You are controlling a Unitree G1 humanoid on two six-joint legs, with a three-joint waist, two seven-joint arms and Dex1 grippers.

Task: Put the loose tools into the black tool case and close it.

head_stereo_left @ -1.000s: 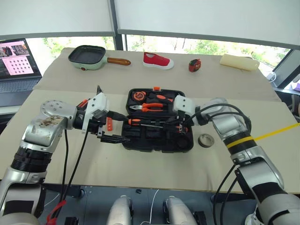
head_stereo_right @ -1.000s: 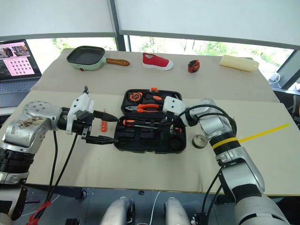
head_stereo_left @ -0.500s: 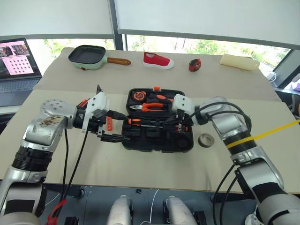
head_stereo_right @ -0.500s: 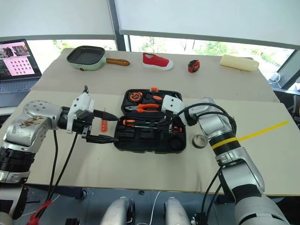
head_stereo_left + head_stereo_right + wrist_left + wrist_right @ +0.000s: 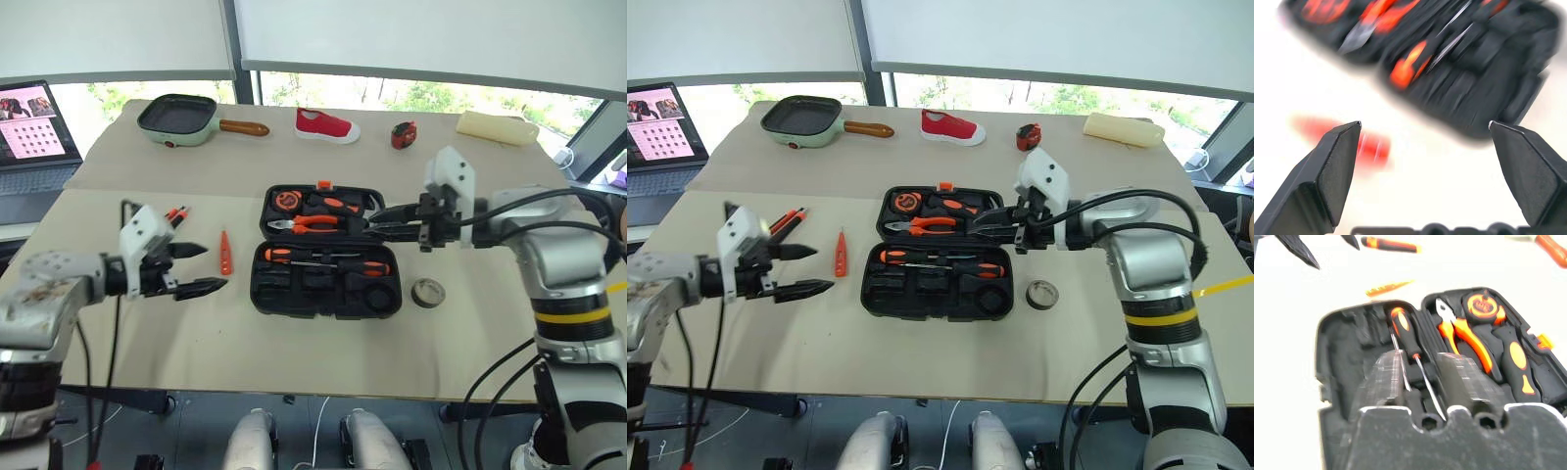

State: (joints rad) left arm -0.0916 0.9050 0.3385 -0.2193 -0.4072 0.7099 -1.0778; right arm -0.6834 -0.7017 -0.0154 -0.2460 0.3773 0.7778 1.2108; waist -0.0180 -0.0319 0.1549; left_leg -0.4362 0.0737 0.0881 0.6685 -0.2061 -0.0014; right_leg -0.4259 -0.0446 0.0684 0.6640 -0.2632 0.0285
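— Left eye view: where does the black tool case [image 5: 326,253] sit?
— Open in the middle of the worktop [image 5: 294,352], lid half away from the robot, with pliers [image 5: 312,223] and two orange-handled screwdrivers [image 5: 323,258] in its recesses.
— Any loose tools?
— A slim orange tester pen [image 5: 224,252] lies just left of the case, and a black-and-orange tool [image 5: 784,221] lies further left. A small dark tape roll [image 5: 428,292] rests just right of the case.
— And the arms?
— The left gripper [image 5: 192,269] hovers left of the pen, jaws wide apart and empty. The right gripper [image 5: 384,217] hangs above the case's right side, holding nothing; its jaws stand slightly parted in the right wrist view.
— Beyond that?
— A green pan [image 5: 181,118], red shoe [image 5: 326,125] and tape measure [image 5: 402,135] along the far edge.
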